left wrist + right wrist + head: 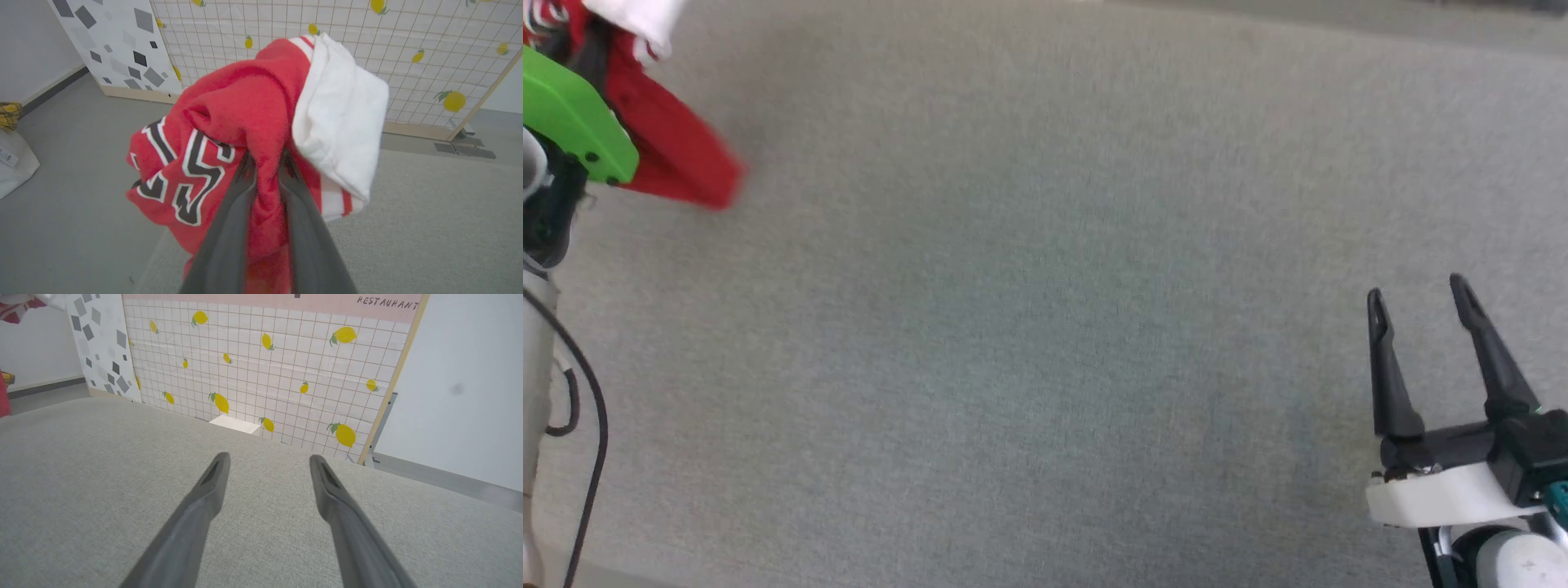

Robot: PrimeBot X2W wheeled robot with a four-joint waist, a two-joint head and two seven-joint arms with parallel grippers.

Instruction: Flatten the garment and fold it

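left end effector (265, 159) tight on garment (241, 102), right end effector (1416, 288) agape, empty

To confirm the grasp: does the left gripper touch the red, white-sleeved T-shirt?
Touching. In the left wrist view, the left gripper pinches the red, white-sleeved T-shirt between its fingers.

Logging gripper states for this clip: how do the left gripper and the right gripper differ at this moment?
The left gripper has its fingers shut on the bunched red shirt; the right gripper has its fingers apart and holds nothing. The left gripper is near the left edge of the grey surface; the right gripper is over a bare part of it, at the right. Both have two long dark fingers.
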